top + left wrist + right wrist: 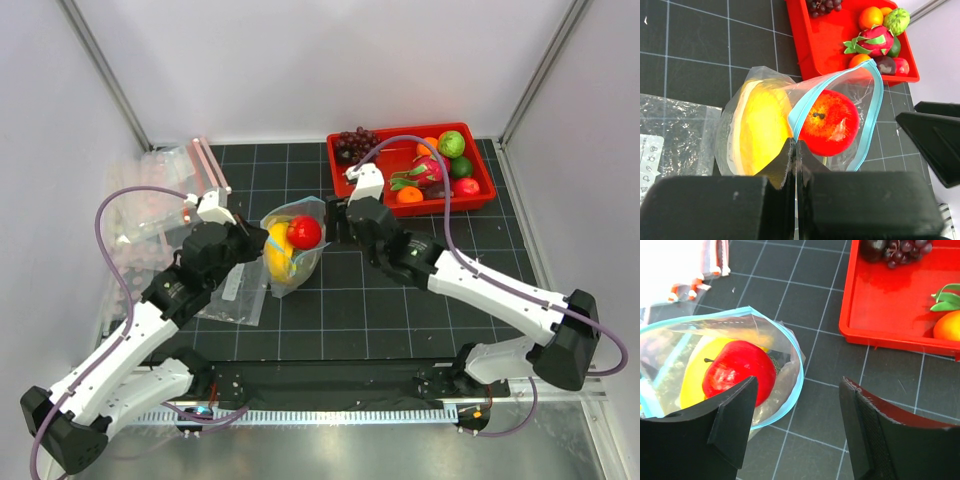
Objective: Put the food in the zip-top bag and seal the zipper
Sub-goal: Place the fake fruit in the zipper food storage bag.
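The zip-top bag (292,262) stands on the mat with its mouth open, its teal zipper (874,112) forming a loop. Inside are the yellow banana (762,127) and, on top, the small red fruit (830,122). A dark netted patch shows behind the red fruit (737,370); I cannot tell what it is. My left gripper (796,146) is shut on the bag's near rim, at the teal strip. My right gripper (799,385) is open just right of the bag's rim (796,360), with nothing between its fingers.
A red tray (480,195) at the back right holds dark grapes (355,142), a pink dragon fruit (425,172), oranges and green fruits. Spare clear bags with pink-red strips (165,190) lie at the left. A flat clear bag (235,295) lies under my left arm.
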### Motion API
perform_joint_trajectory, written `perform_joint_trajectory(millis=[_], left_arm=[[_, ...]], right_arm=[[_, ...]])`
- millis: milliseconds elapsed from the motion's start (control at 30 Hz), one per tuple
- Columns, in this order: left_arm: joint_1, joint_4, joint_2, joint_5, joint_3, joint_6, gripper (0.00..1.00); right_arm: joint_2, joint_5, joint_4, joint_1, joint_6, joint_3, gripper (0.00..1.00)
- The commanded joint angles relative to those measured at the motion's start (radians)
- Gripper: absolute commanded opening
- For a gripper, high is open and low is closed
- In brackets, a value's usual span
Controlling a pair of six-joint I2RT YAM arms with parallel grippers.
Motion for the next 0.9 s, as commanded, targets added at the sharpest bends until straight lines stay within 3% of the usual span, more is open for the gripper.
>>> perform_joint_trajectory(millis=[0, 100, 333, 467, 767, 867], left_arm=[[0.000, 0.014, -0.019, -0.033, -0.001, 0.005, 0.00], [0.000, 0.014, -0.016, -0.033, -0.001, 0.003, 0.00], [0.000, 0.017, -0.014, -0.033, -0.001, 0.003, 0.00], [0.000, 0.016, -0.011, -0.034, -0.002, 0.003, 0.00], [0.000, 0.022, -0.003, -0.025, -0.001, 0.003, 0.00], [0.000, 0.024, -0.002, -0.028, -0.002, 0.005, 0.00]], right_arm=[[0.034, 0.028, -0.023, 0.005, 0.026, 0.048, 0.71], [0.057, 0.074, 0.012, 0.006, 0.004, 0.041, 0.67], [0.022, 0.015, 0.173, 0.006, -0.068, -0.022, 0.67], [0.036, -0.072, 0.224, 0.006, -0.102, -0.002, 0.45], [0.129, -0.199, 0.261, 0.006, -0.122, 0.047, 0.43], [0.220, -0.240, 0.180, 0.005, -0.128, 0.120, 0.43]])
